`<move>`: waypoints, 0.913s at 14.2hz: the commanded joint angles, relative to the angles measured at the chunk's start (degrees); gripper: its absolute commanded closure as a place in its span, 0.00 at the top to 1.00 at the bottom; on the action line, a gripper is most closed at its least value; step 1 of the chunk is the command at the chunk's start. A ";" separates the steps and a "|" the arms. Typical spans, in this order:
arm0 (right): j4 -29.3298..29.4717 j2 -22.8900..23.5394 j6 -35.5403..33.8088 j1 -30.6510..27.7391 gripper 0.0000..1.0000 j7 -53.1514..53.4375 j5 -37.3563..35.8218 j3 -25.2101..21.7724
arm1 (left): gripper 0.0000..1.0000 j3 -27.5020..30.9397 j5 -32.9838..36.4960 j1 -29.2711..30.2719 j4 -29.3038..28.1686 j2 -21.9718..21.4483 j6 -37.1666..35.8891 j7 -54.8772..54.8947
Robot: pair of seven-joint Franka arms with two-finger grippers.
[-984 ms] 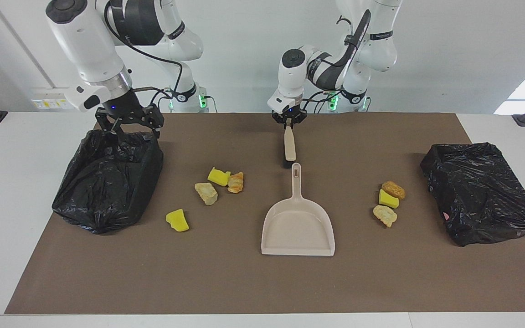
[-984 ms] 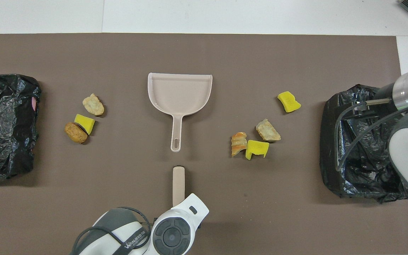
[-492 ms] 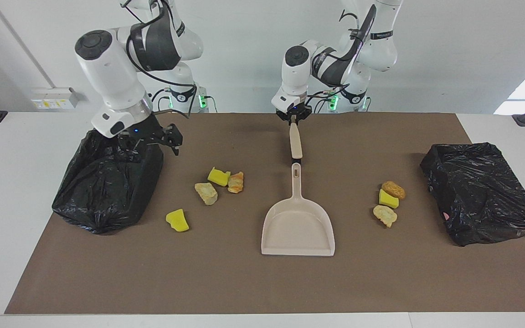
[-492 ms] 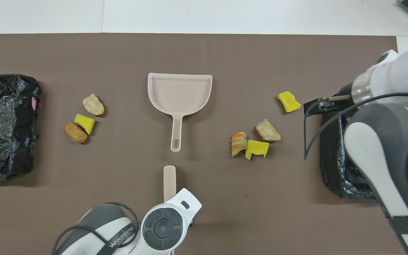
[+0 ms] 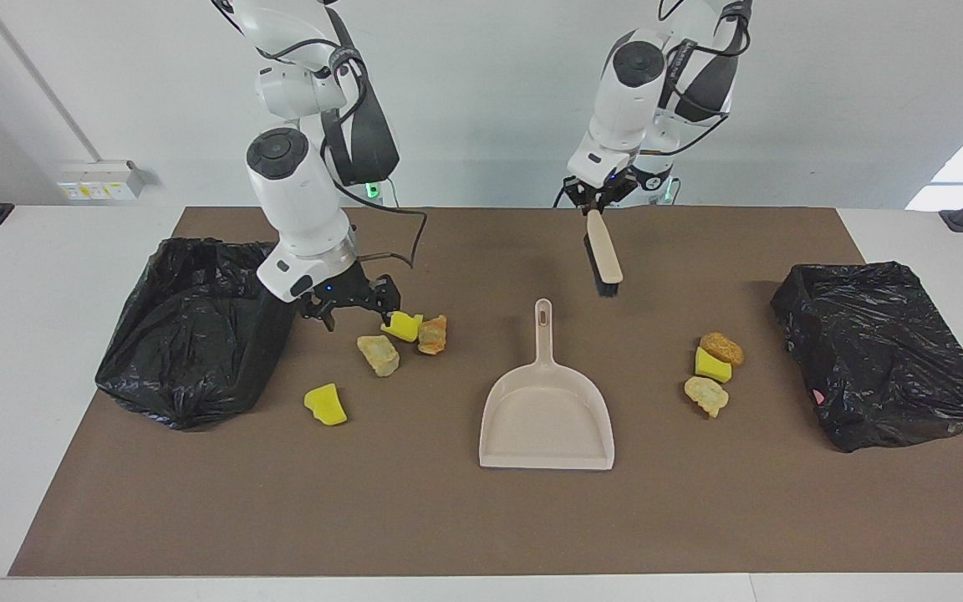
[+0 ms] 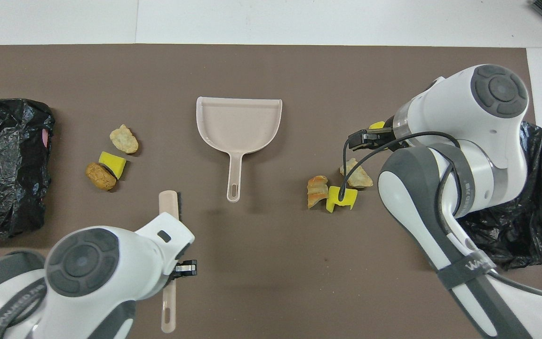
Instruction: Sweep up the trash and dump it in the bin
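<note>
My left gripper (image 5: 593, 207) is shut on the handle of a beige brush (image 5: 604, 251) with black bristles, held tilted in the air over the bare mat beside the dustpan's handle. The brush (image 6: 164, 212) pokes out from under that arm in the overhead view. My right gripper (image 5: 356, 311) hangs open well above the mat, between a black-bagged bin (image 5: 189, 330) and several pieces of trash (image 5: 402, 326): yellow chunks and bread-like lumps. Three more pieces of trash (image 5: 711, 366) lie toward the left arm's end. The beige dustpan (image 5: 547, 414) lies flat mid-mat.
A second black-bagged bin (image 5: 883, 351) sits at the left arm's end of the brown mat (image 5: 448, 518). One yellow scrap (image 5: 326, 405) lies apart from its group, farther from the robots. The right arm's body covers part of the nearby bin (image 6: 511, 230) from above.
The right gripper left the bin's rim and swung down beside the trash cluster. The left arm lifted the brush off the mat and carried it toward the left arm's end.
</note>
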 commanded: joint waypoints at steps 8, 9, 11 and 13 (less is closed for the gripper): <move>3.65 6.27 7.56 16.56 1.00 25.14 -7.32 -0.08 | 0.00 -0.64 1.77 25.42 11.59 9.77 -0.78 24.84; 3.65 7.06 9.49 18.14 1.00 27.34 -8.22 -0.08 | 0.00 -0.64 3.16 27.01 12.21 10.66 0.18 26.25; 3.65 9.17 12.75 21.30 1.00 30.68 -9.36 -0.16 | 0.00 -0.64 4.05 29.30 12.22 11.46 2.02 29.84; 5.39 12.15 13.55 25.09 1.00 34.11 -12.87 -0.69 | 0.00 -0.64 4.14 31.85 11.95 12.86 2.65 32.14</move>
